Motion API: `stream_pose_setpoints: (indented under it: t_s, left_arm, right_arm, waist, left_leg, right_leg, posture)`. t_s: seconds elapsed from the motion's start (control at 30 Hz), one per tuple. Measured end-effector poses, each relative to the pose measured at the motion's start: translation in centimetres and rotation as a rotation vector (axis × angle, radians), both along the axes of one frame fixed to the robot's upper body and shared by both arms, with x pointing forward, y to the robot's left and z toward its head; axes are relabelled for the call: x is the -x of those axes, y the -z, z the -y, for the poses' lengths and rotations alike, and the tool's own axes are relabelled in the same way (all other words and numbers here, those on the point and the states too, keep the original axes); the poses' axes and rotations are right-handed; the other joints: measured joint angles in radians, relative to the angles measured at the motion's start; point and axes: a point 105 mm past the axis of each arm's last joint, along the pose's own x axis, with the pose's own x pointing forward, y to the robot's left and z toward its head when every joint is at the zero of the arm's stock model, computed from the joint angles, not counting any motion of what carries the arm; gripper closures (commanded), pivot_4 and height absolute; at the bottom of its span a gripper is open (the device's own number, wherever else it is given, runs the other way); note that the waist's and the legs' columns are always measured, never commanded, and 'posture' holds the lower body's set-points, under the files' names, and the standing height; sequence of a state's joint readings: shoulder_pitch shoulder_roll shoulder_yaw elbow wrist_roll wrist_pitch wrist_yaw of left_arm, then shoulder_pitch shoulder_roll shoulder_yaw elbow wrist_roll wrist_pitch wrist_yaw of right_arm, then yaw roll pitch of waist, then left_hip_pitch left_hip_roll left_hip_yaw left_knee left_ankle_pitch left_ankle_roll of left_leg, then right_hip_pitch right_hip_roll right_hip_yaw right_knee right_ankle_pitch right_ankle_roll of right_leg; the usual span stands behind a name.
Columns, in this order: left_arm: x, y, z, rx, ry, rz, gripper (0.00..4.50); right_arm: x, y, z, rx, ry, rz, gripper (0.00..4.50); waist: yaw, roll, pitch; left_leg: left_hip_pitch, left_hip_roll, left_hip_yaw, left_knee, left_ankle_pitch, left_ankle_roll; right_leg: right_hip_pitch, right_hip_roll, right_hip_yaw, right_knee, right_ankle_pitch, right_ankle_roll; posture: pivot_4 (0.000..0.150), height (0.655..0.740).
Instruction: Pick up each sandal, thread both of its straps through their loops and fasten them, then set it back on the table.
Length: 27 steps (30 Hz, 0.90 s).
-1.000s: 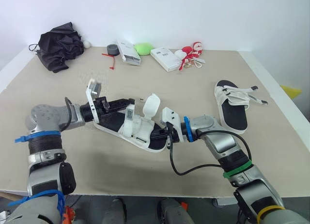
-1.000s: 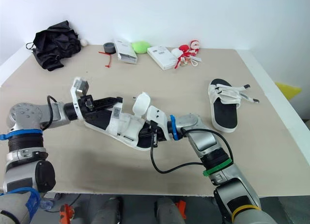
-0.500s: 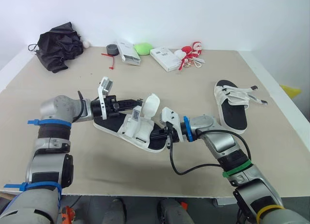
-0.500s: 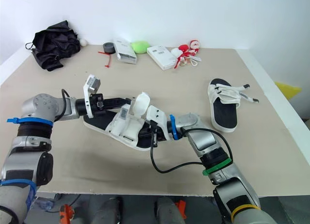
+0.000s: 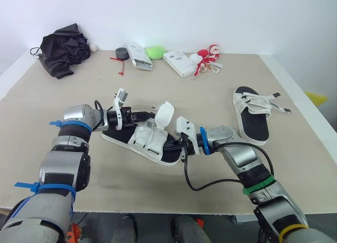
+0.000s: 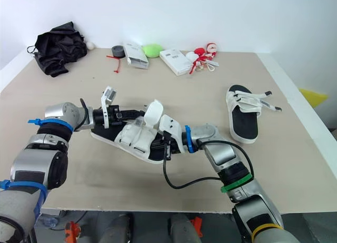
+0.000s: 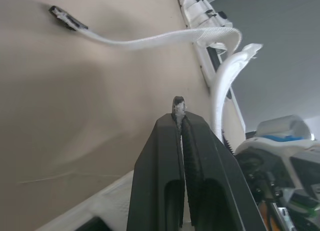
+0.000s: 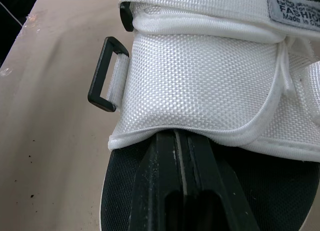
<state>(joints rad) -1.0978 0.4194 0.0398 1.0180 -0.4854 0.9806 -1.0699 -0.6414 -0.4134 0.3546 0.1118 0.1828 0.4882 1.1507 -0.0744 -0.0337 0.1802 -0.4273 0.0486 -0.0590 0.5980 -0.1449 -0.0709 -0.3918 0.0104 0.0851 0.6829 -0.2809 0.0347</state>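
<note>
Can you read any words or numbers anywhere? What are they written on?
"FASHION": on the grey tag sewn to the white strap of the near sandal.
"Made in C": same tag, below; the rest is cut off.
The tag's top line: too small to read.
Labels on the left white box and the right white box at the back: too small to read.

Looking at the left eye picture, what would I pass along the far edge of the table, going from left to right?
Black bundle of cloth → small white ball → dark roll of tape → slim white box → green lump → flat white box → red-and-white trinkets.
</note>
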Motion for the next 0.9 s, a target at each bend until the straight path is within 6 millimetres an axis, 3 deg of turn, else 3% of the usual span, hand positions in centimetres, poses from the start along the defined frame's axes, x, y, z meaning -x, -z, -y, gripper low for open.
stream_pose_setpoints:
  t_s: [0.07, 0.1, 0.2, 0.3, 0.33, 0.47, 0.67, 0.9]
  left_arm:
    - [0.0, 0.6, -0.1, -0.056, 0.011, 0.012, 4.41]
    - [0.0, 0.8, -0.1, -0.079, 0.018, 0.020, 4.15]
    - [-0.2, 1.1, 0.0, -0.126, 0.031, 0.075, 3.18]
    - [-0.7, 1.7, -0.1, -0.275, 0.043, 0.159, 1.79]
    - [-0.6, 1.9, 0.1, -0.322, 0.070, 0.189, 1.64]
    - [-0.6, 2.6, -0.3, -0.406, 0.100, 0.237, 1.64]
    - [-0.8, 2.5, -0.5, -0.394, 0.078, 0.232, 1.64]
    - [-1.8, 1.2, -1.7, -0.312, -0.069, 0.156, 1.64]
  right_arm:
    - [0.0, 0.0, 0.0, 0.000, 0.000, 0.000, 4.50]
    - [0.0, 0.0, 0.0, 0.000, 0.000, 0.000, 4.50]
    - [0.0, 0.0, 0.0, 0.000, 0.001, 0.000, 4.50]
    - [0.1, 0.1, -0.1, 0.003, -0.002, -0.001, 4.50]
    - [0.1, 0.2, -0.1, 0.006, -0.001, -0.005, 4.50]
    - [0.2, 0.5, -0.1, 0.014, -0.004, -0.016, 4.50]
    - [0.2, 0.5, 0.0, 0.017, -0.010, -0.018, 4.50]
    - [0.2, 0.5, 0.0, 0.019, -0.017, -0.018, 4.50]
  waist:
    - [0.000, 0.000, 0.000]
    - [0.000, 0.000, 0.000]
    - [0.000, 0.000, 0.000]
    - [-0.001, 0.002, -0.003]
    - [-0.001, 0.004, -0.005]
    - [-0.006, 0.014, -0.013]
    - [-0.009, 0.014, -0.013]
    - [-0.012, 0.013, -0.012]
  left_leg:
    - [0.000, 0.000, 0.000, 0.000, 0.000, 0.000]
    - [0.000, 0.000, 0.000, 0.000, 0.000, 0.000]
    - [0.001, 0.000, 0.000, 0.000, 0.000, 0.000]
    - [0.003, 0.000, 0.001, 0.000, 0.000, 0.000]
    - [0.004, 0.000, 0.001, 0.000, -0.001, 0.000]
    - [0.011, 0.000, 0.001, 0.000, -0.001, 0.001]
    - [0.012, 0.000, 0.001, 0.000, -0.001, 0.001]
    - [0.006, 0.000, 0.001, -0.001, -0.001, 0.001]
  right_leg:
    - [0.000, 0.000, 0.000, 0.000, 0.000, 0.000]
    - [0.000, 0.000, 0.000, 0.000, 0.000, 0.000]
    - [0.001, 0.000, 0.000, 0.000, 0.000, 0.000]
    - [0.003, 0.000, 0.001, 0.000, 0.000, 0.000]
    - [0.004, 0.000, 0.001, 0.000, -0.001, 0.000]
    - [0.007, 0.001, 0.002, 0.000, 0.000, -0.003]
    - [0.008, 0.001, 0.003, 0.000, 0.000, -0.003]
    - [0.003, 0.002, 0.003, 0.000, 0.000, -0.002]
  posture:
    - [0.150, 0.7380]
    - [0.150, 0.7380]
    - [0.150, 0.7380]
    - [0.150, 0.7380]
    - [0.150, 0.7380]
    - [0.150, 0.7380]
    - [0.150, 0.7380]
    - [0.150, 0.7380]
